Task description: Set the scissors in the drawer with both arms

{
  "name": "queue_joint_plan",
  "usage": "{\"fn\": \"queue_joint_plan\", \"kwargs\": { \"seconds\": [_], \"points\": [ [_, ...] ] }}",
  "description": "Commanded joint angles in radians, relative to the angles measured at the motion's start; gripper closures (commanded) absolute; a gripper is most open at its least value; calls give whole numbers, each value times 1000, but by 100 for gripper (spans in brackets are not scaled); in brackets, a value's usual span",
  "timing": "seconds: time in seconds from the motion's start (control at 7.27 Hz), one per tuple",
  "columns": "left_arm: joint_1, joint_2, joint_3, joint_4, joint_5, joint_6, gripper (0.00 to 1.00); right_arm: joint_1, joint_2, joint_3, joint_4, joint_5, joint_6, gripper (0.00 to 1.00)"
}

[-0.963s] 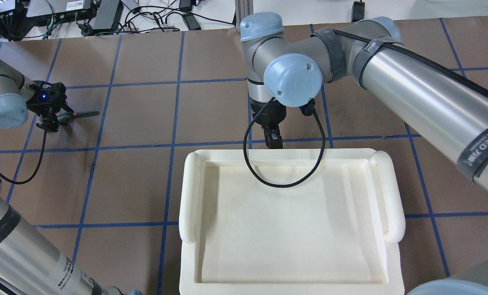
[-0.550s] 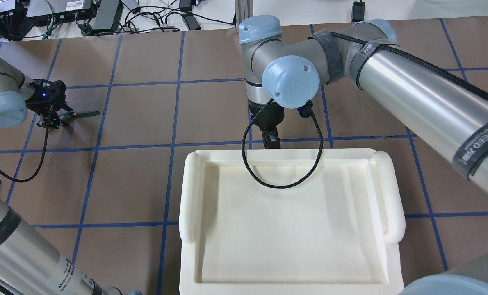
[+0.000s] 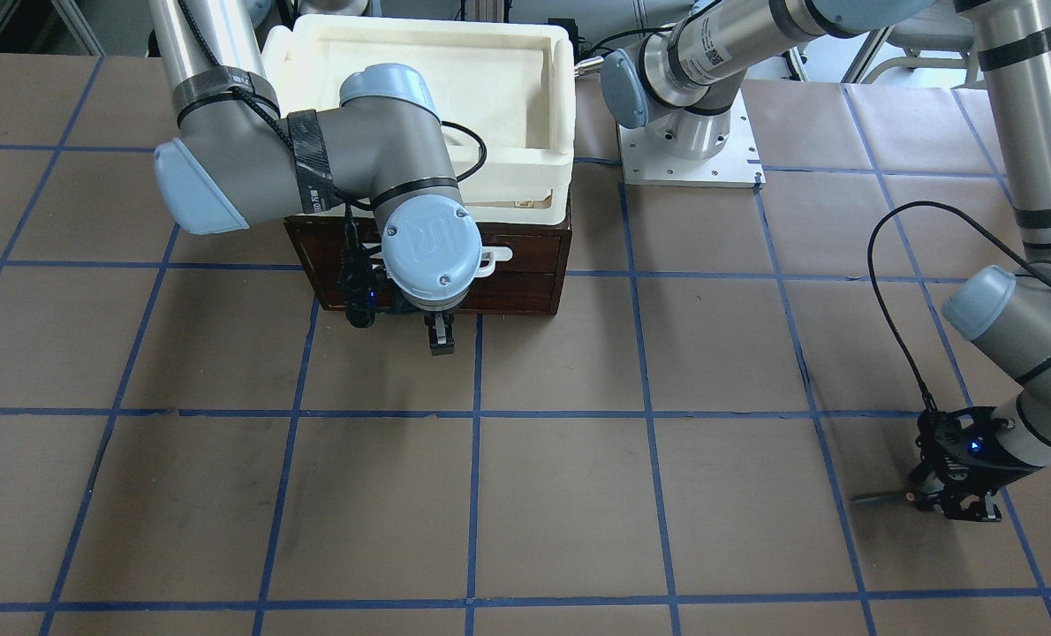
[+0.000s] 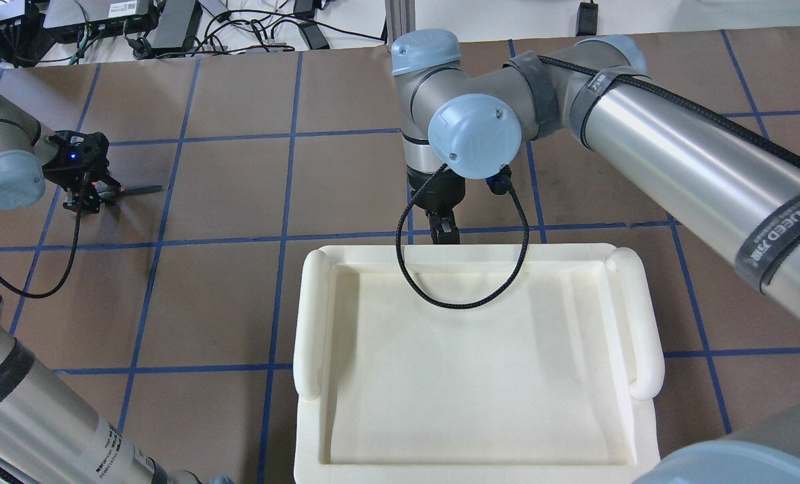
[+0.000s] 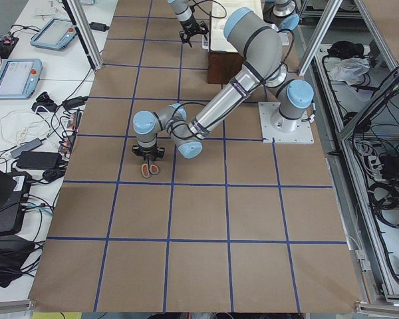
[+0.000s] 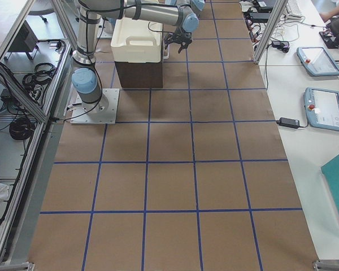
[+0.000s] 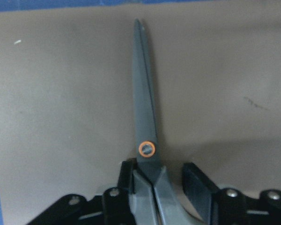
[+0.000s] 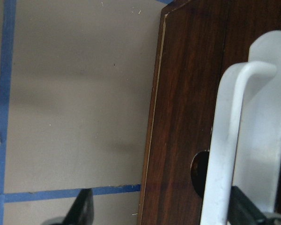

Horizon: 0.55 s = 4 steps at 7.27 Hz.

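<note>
The scissors point(image 4: 138, 190) lie flat on the brown table at the far left, blades pointing right. My left gripper point(image 4: 93, 196) is down over their orange handles, open; in the left wrist view point(image 7: 161, 176) one finger touches the scissors point(image 7: 145, 108) and the other stands apart. The dark brown drawer point(image 3: 512, 284) with its white bar handle point(image 3: 495, 258) looks shut. My right gripper point(image 4: 445, 234) hangs at the drawer front, open, with the handle point(image 8: 225, 140) between its fingers.
A cream-white foam tray point(image 4: 312, 323) sits on top of the drawer cabinet and hides it in the overhead view. The right arm's black cable loops over the tray's far rim. Blue tape lines grid the brown table.
My right wrist and gripper have barely moved at the drawer front. My left gripper has settled a little at the scissors' handles. The scissors have not moved.
</note>
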Motion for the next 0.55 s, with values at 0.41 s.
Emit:
{"fn": "queue_joint_plan", "kwargs": {
  "seconds": [0.41],
  "points": [
    [-6,49,0,-59,0,-5,84,0,11,6,1,0,-3,0]
  ]
}}
